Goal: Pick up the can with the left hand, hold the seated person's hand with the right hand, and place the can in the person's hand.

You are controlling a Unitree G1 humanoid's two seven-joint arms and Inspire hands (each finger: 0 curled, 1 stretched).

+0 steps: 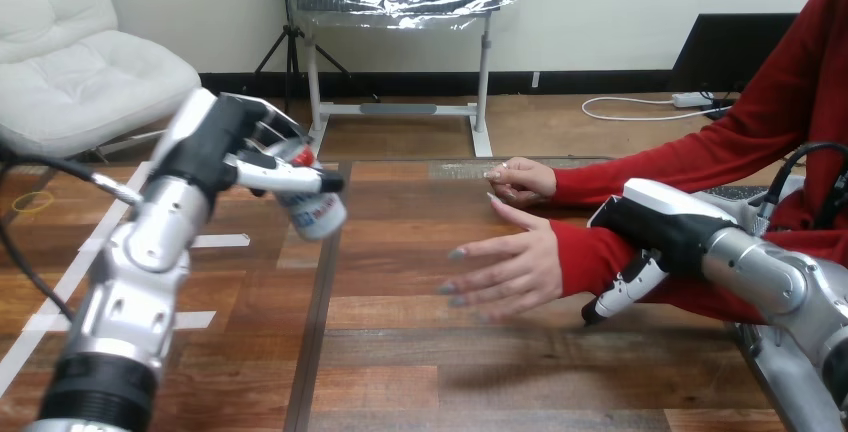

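Table: a wooden table [420, 372] of brown planks, with a dark seam [318, 302] running from near to far left of the middle.
Tape: white tape strips [222, 240] lie flat on the left part of the table.
Can: the can [318, 210] is in the air above the left part of the table, over the seam, tilted with its red top toward the far left. It is well apart from the person's hands.
Print on the can: red and blue marks on a white side, too small to make out.
Left hand: the left hand [235, 147] is raised at the far left, fingers and thumb curled round the upper part of the can, pinching it between them.
Right hand: the right hand [655, 232] lies across the red sleeve [580, 252] at the person's wrist, on the right. Its thumb points down at the near side of the wrist; its fingers are hidden beyond it.
Person's open hand: the person's open hand [510, 267] is at the middle of the table, fingers spread and pointing left, toward the can.
Person's other hand: the person's other hand [520, 180] rests farther back on the table, loosely closed.
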